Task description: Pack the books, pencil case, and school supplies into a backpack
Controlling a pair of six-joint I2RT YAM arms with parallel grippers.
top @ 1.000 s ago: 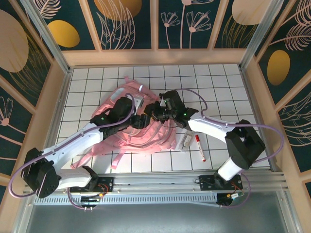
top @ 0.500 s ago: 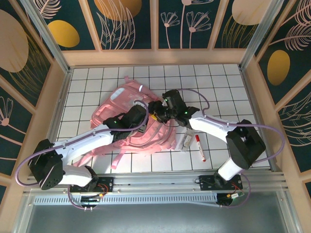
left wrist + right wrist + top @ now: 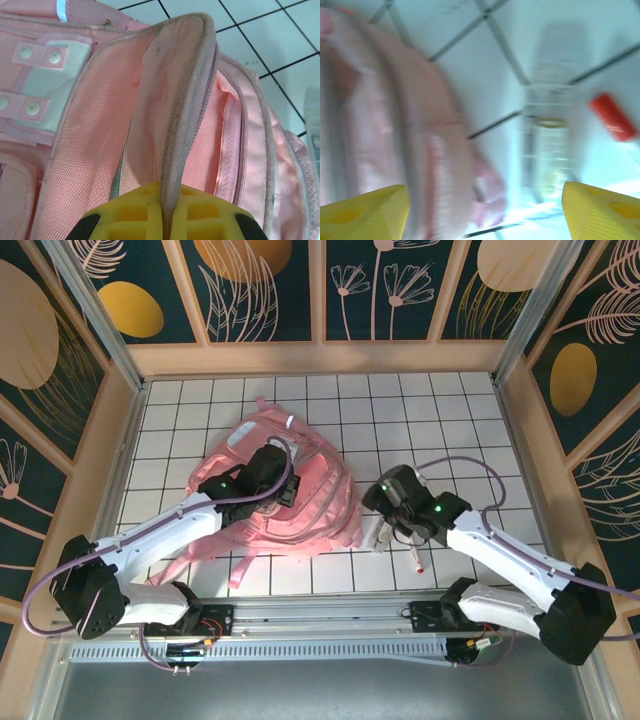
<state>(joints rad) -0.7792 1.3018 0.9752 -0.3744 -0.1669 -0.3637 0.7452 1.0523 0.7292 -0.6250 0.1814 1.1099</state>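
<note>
Holding backpack (image 3: 320,505) open — packing unfinished.
Left end effector (image 3: 162,216) clamped on flap (image 3: 175,100); right end effector (image 3: 482,210) wide, empty, above flat item — unpacked, on surface (image 3: 450,420).

The backpack (image 3: 320,505) is laid on the surface (image 3: 450,410), left of centre. A long flat item (image 3: 381,532) is set just beside its right edge, and the marker (image 3: 415,562) further right. The left gripper (image 3: 165,220) is placed over the backpack, a fold of it pinched between the jaws. The right gripper (image 3: 485,210) is held above the flat item, jaws apart.
</note>
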